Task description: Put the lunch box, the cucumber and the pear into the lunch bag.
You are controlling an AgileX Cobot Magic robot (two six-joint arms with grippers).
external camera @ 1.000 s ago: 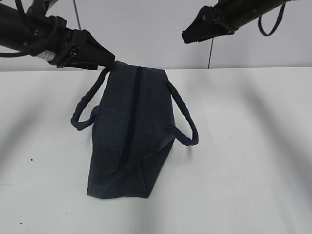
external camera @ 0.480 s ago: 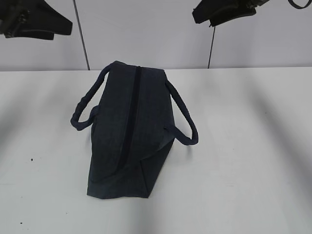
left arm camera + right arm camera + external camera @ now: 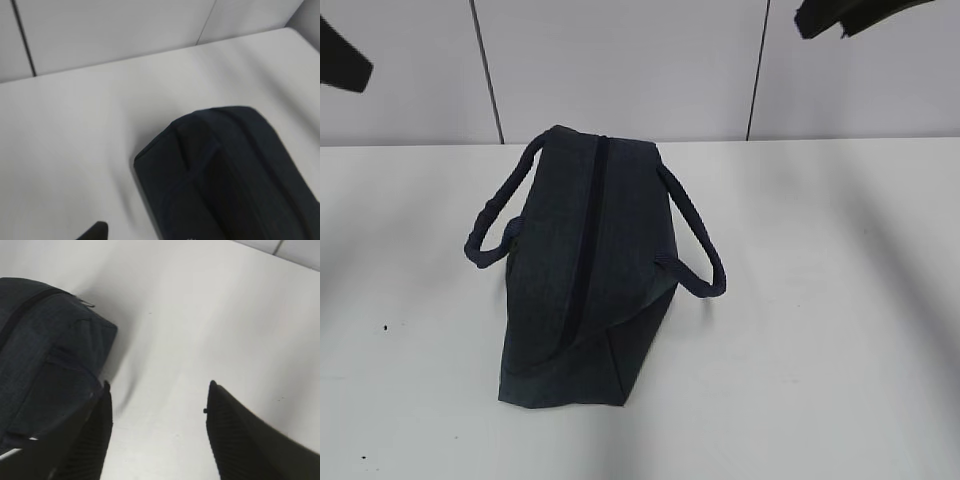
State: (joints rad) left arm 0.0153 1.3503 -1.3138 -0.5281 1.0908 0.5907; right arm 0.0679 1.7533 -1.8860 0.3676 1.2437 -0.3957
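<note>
We judge the packing finished: the dark navy fabric lunch bag [image 3: 585, 280] stands zipped on the white table [image 3: 820, 300], well below both raised pincers. The right pincer [image 3: 157, 435] gapes wide and empty, bag to its left. Only its wrist view shows the metal ring pull [image 3: 86, 302]. The left pincer [image 3: 342, 62] is parted too. Lunch box, cucumber and pear are unseen.

One lunch bag [image 3: 585, 270], two end effectors.
</note>
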